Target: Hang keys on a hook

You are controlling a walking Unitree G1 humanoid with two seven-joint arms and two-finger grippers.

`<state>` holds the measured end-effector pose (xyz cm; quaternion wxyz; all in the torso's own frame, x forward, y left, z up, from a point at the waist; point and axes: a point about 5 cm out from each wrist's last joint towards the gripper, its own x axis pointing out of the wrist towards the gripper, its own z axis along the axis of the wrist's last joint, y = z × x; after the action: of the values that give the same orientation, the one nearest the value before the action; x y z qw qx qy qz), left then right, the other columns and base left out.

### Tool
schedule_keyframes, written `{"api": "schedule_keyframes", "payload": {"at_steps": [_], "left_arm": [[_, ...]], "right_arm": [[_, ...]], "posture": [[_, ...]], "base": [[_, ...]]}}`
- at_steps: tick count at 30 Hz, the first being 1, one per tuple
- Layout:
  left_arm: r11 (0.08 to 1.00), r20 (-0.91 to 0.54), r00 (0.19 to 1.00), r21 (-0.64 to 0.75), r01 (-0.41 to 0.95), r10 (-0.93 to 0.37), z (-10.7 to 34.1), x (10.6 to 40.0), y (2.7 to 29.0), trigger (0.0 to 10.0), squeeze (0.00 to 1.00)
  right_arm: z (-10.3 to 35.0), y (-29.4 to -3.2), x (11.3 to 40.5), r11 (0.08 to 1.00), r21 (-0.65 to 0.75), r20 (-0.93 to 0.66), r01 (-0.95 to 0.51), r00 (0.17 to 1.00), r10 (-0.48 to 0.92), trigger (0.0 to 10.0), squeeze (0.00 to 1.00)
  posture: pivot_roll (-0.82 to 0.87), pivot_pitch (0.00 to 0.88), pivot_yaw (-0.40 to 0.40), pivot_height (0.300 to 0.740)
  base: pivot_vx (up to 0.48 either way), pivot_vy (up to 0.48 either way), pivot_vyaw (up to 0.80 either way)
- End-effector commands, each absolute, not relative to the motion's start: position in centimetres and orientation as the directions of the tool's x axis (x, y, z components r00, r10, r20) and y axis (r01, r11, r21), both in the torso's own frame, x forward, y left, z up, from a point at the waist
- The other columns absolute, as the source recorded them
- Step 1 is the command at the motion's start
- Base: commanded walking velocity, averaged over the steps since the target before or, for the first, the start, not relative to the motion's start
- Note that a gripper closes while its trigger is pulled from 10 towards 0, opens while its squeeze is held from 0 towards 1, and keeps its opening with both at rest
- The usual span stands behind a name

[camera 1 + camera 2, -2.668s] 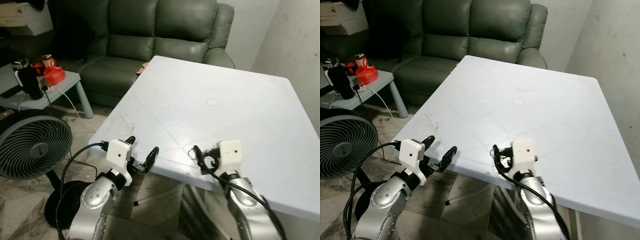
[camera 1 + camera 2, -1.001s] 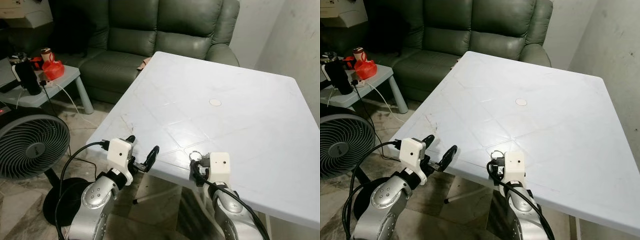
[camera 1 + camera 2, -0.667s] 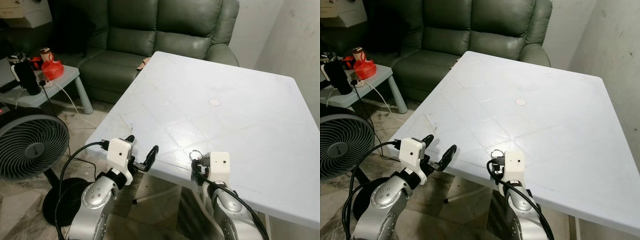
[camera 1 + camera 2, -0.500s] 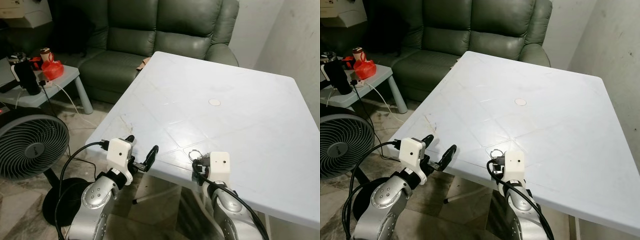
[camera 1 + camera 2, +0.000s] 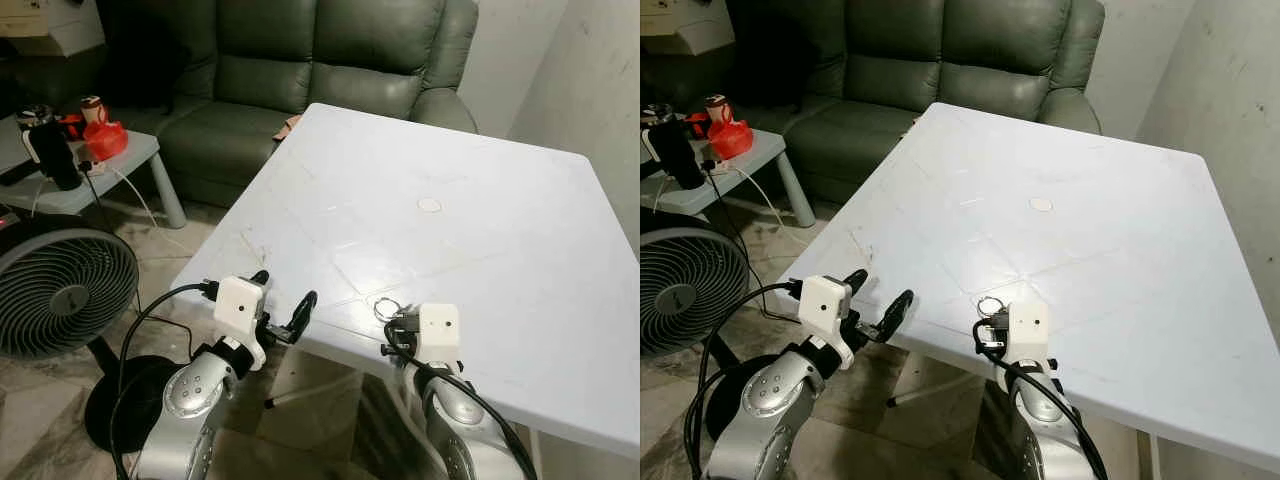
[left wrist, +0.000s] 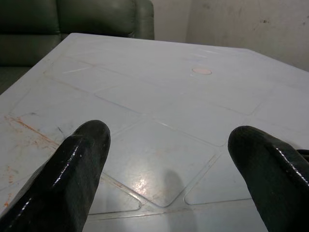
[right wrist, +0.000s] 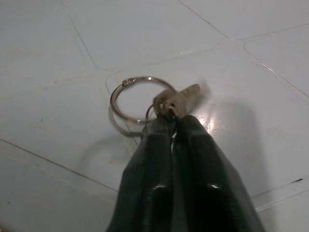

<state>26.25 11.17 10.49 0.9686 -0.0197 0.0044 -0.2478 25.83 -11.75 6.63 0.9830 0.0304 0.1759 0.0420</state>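
Note:
A bunch of keys (image 7: 176, 100) on a silver ring (image 7: 129, 97) sits just over the near edge of the white table (image 5: 480, 210). My right gripper (image 7: 173, 124) is shut on the keys, and the ring (image 5: 387, 306) sticks out ahead of it above the tabletop. My left gripper (image 5: 282, 305) stands open at the table's near left edge, with nothing between its fingers (image 6: 79, 164).
A dark green sofa (image 5: 310, 70) stands behind the table. To the left are a standing fan (image 5: 60, 295) and a small side table (image 5: 120, 165) with a red bag and a dark bottle. A small round mark (image 5: 429, 205) lies mid-table. A wall runs along the right.
My right gripper has drawn back toward the table's near edge and moved down, and has shut on the keys. The left arm has stayed put.

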Motion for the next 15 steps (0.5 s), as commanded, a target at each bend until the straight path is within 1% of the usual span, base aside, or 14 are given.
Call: {"api": "schedule_keyframes", "payload": {"at_steps": [1,10,11,12,13,14,15], "left_arm": [[0.871,0.017,0.872,-0.023,0.49,-0.49,11.04,26.5,11.07,10.0,0.0],[0.868,0.014,0.868,-0.016,0.497,-0.497,10.97,26.51,11.11,10.0,0.0],[0.867,0.014,0.867,-0.015,0.498,-0.497,10.97,26.5,11.09,10.0,0.0],[0.867,0.013,0.867,-0.015,0.498,-0.498,10.96,26.5,11.08,10.0,0.0],[0.867,0.013,0.867,-0.015,0.498,-0.498,10.96,26.5,11.08,10.0,0.0],[0.866,0.013,0.866,-0.014,0.5,-0.499,10.95,26.48,11.05,10.0,0.0],[0.866,0.013,0.866,-0.014,0.5,-0.5,10.95,26.49,11.05,10.0,0.0]], "right_arm": [[7.2,-11.62,25.98,0.994,0.082,-0.324,-0.074,0.941,0.097,0.0,0.0],[7.22,-11.69,25.93,0.994,0.093,-0.314,-0.061,0.945,0.088,0.0,0.0],[7.24,-11.8,25.94,0.994,0.089,-0.31,-0.056,0.947,0.081,0.7,0.0],[7.25,-11.86,25.95,0.995,0.088,-0.307,-0.054,0.948,0.078,2.8,0.0],[7.25,-11.86,25.95,0.995,0.088,-0.307,-0.054,0.948,0.078,2.8,0.0],[7.43,-11.94,25.97,0.993,0.11,-0.288,-0.052,0.954,0.082,5.4,0.0],[7.51,-12.06,26.01,0.992,0.117,-0.281,-0.045,0.957,0.077,6.0,0.0]], "posture": [[0.04,0.006,-0.042,0.74],[0.04,0.0,-0.038,0.74],[0.04,0.0,-0.038,0.74],[0.04,0.0,-0.038,0.74],[0.04,0.0,-0.038,0.74],[0.04,0.0,-0.038,0.74],[0.04,0.0,-0.037,0.74]], "base": [[0.0,0.0,0.0],[0.0,0.0,0.0],[0.0,0.0,0.0],[0.0,0.0,0.0],[0.0,0.0,0.0],[0.0,0.0,0.0],[0.0,0.0,0.0]]}}
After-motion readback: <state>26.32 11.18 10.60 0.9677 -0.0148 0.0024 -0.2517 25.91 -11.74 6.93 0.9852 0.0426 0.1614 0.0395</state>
